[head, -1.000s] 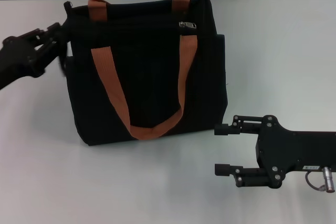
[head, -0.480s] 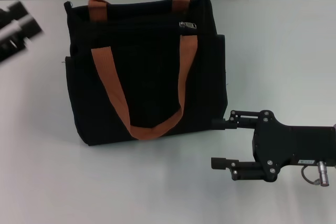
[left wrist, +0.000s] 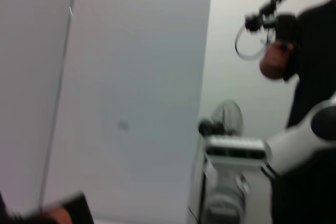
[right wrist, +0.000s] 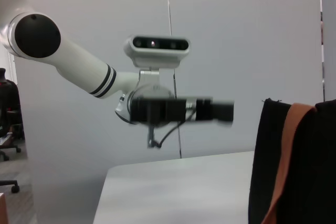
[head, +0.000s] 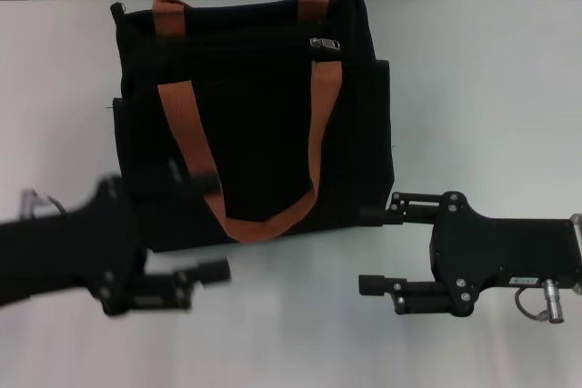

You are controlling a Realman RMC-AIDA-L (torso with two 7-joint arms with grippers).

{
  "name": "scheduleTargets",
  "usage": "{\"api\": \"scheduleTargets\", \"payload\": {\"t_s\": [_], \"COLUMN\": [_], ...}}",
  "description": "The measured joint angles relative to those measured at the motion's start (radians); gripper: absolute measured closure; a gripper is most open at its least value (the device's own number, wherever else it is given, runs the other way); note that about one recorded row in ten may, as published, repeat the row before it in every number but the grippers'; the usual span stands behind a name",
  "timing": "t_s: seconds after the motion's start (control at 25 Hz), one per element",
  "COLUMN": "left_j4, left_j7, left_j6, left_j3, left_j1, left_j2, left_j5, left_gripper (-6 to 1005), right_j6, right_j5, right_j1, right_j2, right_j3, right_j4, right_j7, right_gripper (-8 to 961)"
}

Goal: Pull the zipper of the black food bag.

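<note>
The black food bag (head: 259,124) stands upright in the middle of the white table, with orange-brown strap handles (head: 189,147) hanging down its front. The silver zipper (head: 325,44) sits on the top zip line, near the bag's right end. My left gripper (head: 211,227) is open and blurred by motion, low at the bag's front left corner, its upper finger over the bag's face. My right gripper (head: 371,250) is open at the bag's front right corner, its upper finger near the bag's bottom edge. The right wrist view shows the bag's edge (right wrist: 320,171) and the left gripper (right wrist: 178,111).
The white table (head: 482,88) stretches to the right of and behind the bag. A grey wall runs along the back edge. The left wrist view shows a wall, the robot's right arm and a person (left wrist: 302,51) standing behind.
My left arm left the bag's far left top corner, swung out past the left edge, and now sits low at the front left. My right gripper crept left toward the bag.
</note>
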Motion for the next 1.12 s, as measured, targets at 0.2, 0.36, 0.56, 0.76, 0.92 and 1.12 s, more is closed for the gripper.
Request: {"api": "scheduleTargets", "payload": {"t_s": [0.2, 0.36, 0.56, 0.76, 0.92, 1.12], "left_j4": [-0.006, -0.014, -0.018, -0.018, -0.019, -0.026], "left_j7": [0.027, 0.041, 0.049, 0.049, 0.049, 0.049], "left_j6": [-0.135, -0.156, -0.158, -0.157, -0.157, -0.156], "left_j3": [-0.002, -0.002, 0.0, 0.004, 0.003, 0.002], "left_j1": [0.03, 0.032, 0.031, 0.03, 0.032, 0.032], "left_j2": [-0.017, -0.019, -0.021, -0.021, -0.021, -0.021], "left_j5": [0.132, 0.149, 0.15, 0.151, 0.151, 0.152], "left_gripper": [165, 165, 165, 165, 165, 165], "right_j6": [0.032, 0.048, 0.062, 0.064, 0.067, 0.078], "right_j5": [-0.005, -0.006, -0.006, -0.001, 0.0, -0.001], "right_j1": [0.014, 0.033, 0.047, 0.053, 0.061, 0.065], "right_j2": [0.002, 0.003, 0.004, 0.005, 0.005, 0.005], "right_j3": [-0.053, -0.064, -0.064, -0.064, -0.064, -0.064], "right_j4": [0.032, 0.057, 0.068, 0.069, 0.069, 0.069], "right_j7": [0.0, 0.0, 0.0, -0.001, -0.002, -0.011], "right_gripper": [254, 254, 254, 254, 254, 254]}}
